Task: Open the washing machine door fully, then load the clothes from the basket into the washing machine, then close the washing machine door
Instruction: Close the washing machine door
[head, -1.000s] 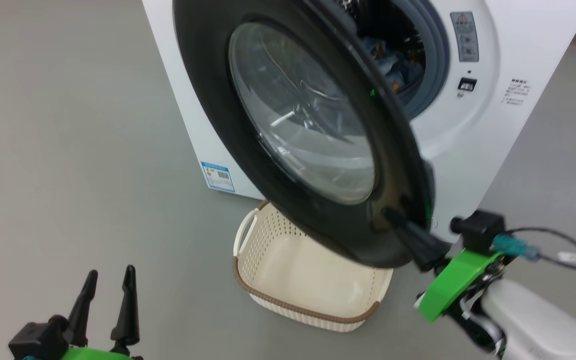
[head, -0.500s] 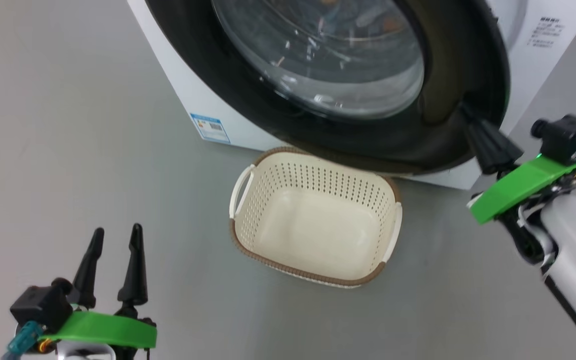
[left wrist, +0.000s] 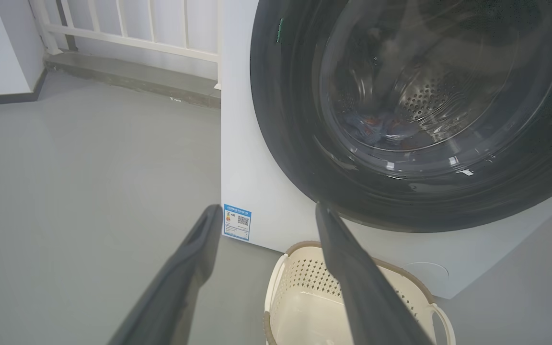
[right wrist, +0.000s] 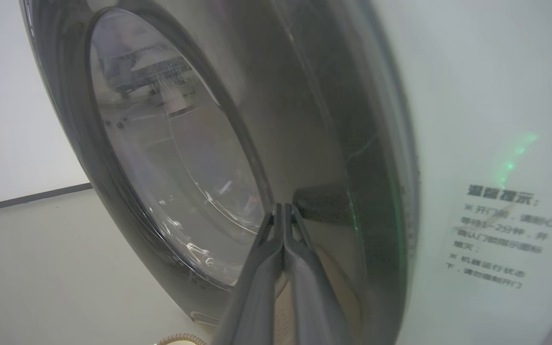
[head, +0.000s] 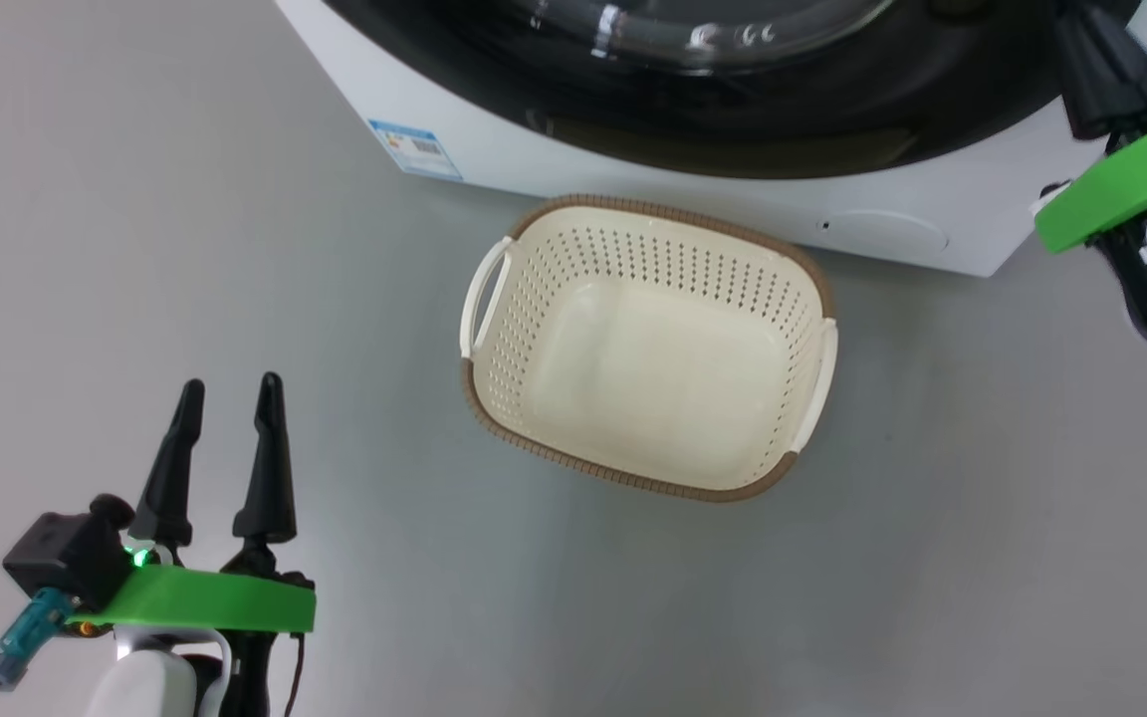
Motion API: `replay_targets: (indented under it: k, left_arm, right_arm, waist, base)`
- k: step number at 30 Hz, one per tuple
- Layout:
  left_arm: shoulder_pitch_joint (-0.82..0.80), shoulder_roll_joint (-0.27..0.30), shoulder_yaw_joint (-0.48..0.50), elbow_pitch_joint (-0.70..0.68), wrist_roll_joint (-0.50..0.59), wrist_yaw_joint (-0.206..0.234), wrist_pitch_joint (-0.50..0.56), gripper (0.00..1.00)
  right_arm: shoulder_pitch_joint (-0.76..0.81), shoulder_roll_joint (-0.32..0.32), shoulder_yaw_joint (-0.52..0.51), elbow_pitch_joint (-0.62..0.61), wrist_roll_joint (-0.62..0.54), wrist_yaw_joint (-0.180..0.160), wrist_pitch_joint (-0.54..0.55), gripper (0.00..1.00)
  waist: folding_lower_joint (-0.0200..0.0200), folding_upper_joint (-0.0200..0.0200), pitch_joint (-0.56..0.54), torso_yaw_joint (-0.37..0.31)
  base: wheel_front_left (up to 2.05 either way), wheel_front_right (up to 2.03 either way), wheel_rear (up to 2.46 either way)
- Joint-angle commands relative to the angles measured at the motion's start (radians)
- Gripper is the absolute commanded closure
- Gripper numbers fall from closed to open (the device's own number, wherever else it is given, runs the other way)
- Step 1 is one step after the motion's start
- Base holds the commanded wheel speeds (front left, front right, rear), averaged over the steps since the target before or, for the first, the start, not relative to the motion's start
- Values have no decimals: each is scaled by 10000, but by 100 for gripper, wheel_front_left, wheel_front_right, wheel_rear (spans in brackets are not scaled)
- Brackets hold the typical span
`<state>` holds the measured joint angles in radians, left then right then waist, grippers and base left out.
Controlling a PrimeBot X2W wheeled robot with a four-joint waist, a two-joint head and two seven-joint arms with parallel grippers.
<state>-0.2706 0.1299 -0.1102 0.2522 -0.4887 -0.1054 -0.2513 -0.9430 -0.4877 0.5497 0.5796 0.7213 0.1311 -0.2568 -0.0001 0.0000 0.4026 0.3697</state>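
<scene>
Right wrist view: the right claw (right wrist: pixel 283 207) is pinched fully shut with nothing between its fingers, and its paired tips press on the glossy black rim of the door (right wrist: pixel 324 143), just beside a darker hollow in that rim. The door lies close against the white front of the washing machine (right wrist: pixel 472 96); only a thin seam shows at its edge, and I cannot tell whether the latch has caught.

That is the main risk. If the push ends short or too soft, the door may spring back ajar and the last step would be undone. The rim is smooth and curved, so narrow closed tips could skate sideways, toward the bulging glass (right wrist: pixel 170 158) or off the edge onto the white panel, and the force would be lost.

In the left wrist view the clothes (left wrist: pixel 376 129) lie low in the drum behind the glass. Whether any fabric sits near the seal is hidden; a trapped fold would stop the latch.

The basket (head: pixel 633 203) stands empty on the floor (head: pixel 235 199) just in front of the machine, so a door swinging back would pass above it. The left claw (head: pixel 231 380) hangs wide open and empty, well apart from everything.
</scene>
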Motion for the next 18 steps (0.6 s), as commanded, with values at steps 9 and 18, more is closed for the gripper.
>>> replay_targets:
  k: [9,18]
  left_arm:
    - [-388,33,723,-65,325,-176,-104,0]
    - [-304,-5,836,83,477,-230,-104,0]
  right_arm:
    - [-985,-160,57,393,-131,-4,-49,100]
    - [-424,166,62,431,-123,-4,-49,100]
  waist:
    - [1,0,407,250]
    - [1,0,-88,37]
  base:
    - [0,0,0]
    - [0,0,0]
